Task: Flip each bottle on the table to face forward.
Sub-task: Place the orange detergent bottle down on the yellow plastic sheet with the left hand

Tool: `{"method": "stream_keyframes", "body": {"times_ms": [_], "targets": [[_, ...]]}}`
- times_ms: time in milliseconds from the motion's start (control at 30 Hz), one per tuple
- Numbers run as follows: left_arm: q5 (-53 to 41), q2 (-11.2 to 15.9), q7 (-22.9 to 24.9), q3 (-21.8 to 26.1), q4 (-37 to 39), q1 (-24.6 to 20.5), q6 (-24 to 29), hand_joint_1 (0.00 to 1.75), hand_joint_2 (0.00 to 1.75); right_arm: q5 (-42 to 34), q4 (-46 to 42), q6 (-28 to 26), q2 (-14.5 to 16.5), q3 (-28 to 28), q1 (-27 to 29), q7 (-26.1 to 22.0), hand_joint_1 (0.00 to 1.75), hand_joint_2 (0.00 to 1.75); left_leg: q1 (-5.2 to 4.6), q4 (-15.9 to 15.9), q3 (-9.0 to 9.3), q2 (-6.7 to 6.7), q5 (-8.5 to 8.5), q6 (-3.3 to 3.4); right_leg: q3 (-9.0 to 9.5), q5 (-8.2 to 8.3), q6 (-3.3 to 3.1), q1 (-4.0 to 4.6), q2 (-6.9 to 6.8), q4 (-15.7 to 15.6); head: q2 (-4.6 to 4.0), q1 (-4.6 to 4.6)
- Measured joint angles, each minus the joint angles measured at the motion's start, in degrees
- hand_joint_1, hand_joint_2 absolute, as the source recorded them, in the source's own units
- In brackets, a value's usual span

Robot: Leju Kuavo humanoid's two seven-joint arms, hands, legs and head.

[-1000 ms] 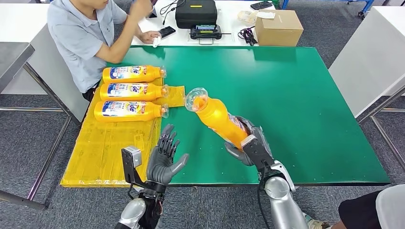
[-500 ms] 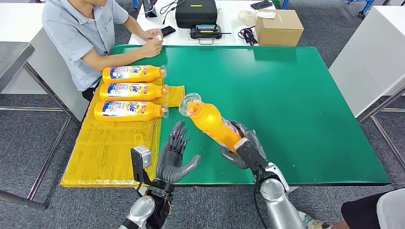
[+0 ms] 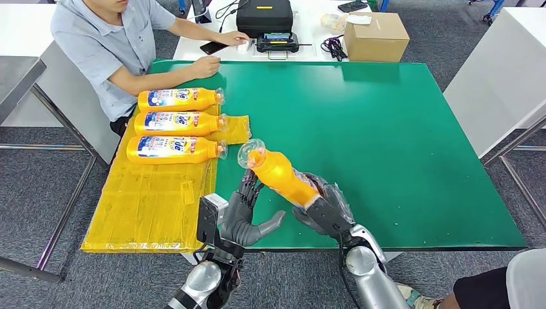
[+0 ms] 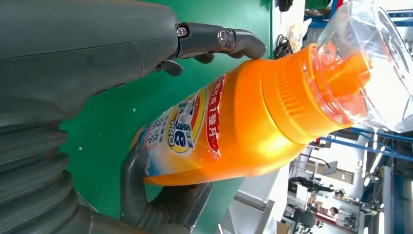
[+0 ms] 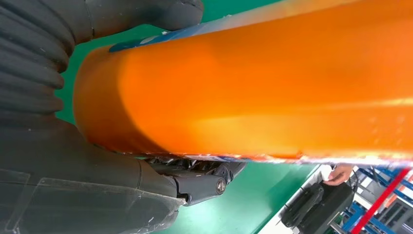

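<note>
Head view, held bottle: you see an orange plastic detergent bottle with a clear cap (image 3: 278, 172) lifted above the near part of the green table mat (image 3: 386, 129), long axis slanted, cap end pointing up and away toward the left, base down in the right hand.
Head view, right hand: your right hand (image 3: 320, 207) wraps the bottle's lower body, fingers closed around it.
Head view, left hand: your left hand (image 3: 244, 214) is spread, holding nothing, its fingertips (image 3: 250, 187) reaching up just beside the bottle's neck; whether they touch it you cannot tell here.
Head view, finished row: three orange labelled bottles (image 3: 175, 122) lie side by side on the yellow plastic sheet (image 3: 148, 199) at the table's left, labels up, caps pointing right.
Head view, surroundings: a person in a grey shirt (image 3: 109, 45) sits at the far left corner; a brown cardboard box (image 3: 375, 37) and a black case (image 3: 264, 17) stand on the white table beyond.
Left wrist view, bottle: the printed red, white and blue label shows on the orange body (image 4: 234, 131), with a ribbed collar and clear cap over an orange spout.
Left wrist view, left hand: a dark fingertip (image 4: 243, 44) lies against the shoulder of the bottle.
Right wrist view, bottle: you face the plain orange side (image 5: 272, 87), gripped close by the grey hand (image 5: 73, 161).
</note>
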Motion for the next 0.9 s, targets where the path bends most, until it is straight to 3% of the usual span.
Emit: {"method": "stream_keyframes", "body": {"times_ms": [367,833,867,900], "targets": [[3.6,-0.7,-0.8,-0.1,3.6,-2.6,2.1,0.0,1.75,4.1,0.1,-3.8,-0.2,3.1,0.7,0.4,1.75,1.75,0.0,0.0,0.0,0.01,0.01,0.0,-0.02,0.0,0.0,0.0,0.0,0.0,0.0,0.01],[11.1,-1.7,-3.5,-0.1,5.4,-5.8,2.3,0.0,1.75,1.5,0.1,-3.9,-0.3,6.6,0.5,-0.5,1.75,1.75,0.0,0.0,-0.03,0.0,0.01,0.0,-0.02,0.0,0.0,0.0,0.0,0.0,0.0,0.0],[11.6,-1.7,-3.7,-0.1,5.4,-5.9,2.2,0.08,1.75,0.9,0.1,-3.9,-0.4,6.7,0.3,-0.6,1.75,1.75,0.0,0.0,-0.03,0.0,0.01,0.0,-0.02,0.0,0.0,0.0,0.0,0.0,0.0,0.0],[12.0,-1.7,-3.8,-0.2,5.3,-5.9,2.0,0.46,1.75,0.2,0.2,-3.8,-0.4,6.8,0.2,-0.8,1.75,1.75,0.0,0.0,-0.03,0.0,0.01,0.0,-0.02,0.0,0.0,0.0,0.0,0.0,0.0,0.0]]}}
